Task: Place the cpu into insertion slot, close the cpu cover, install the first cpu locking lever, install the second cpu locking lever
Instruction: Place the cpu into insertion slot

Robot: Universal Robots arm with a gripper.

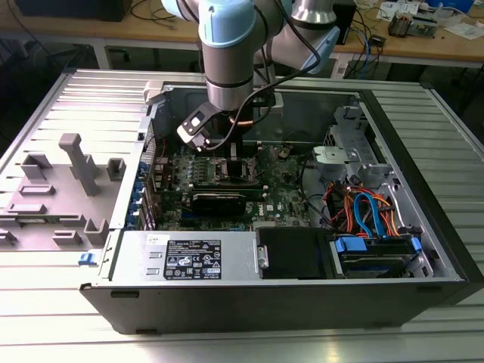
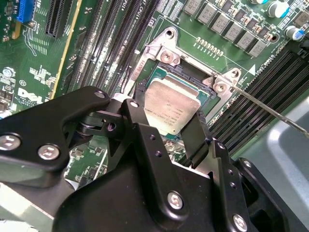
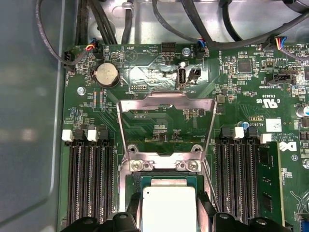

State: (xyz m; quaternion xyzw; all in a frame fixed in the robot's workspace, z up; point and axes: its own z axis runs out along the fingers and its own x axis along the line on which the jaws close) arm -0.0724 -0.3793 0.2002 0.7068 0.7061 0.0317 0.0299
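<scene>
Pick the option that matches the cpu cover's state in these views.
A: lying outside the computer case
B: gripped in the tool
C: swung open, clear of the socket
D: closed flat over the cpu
C: in the first wrist view the cpu cover is swung back from its hinge, with green board showing through its cut-out, while the cpu sits uncovered between the fingers of the tool.
</scene>
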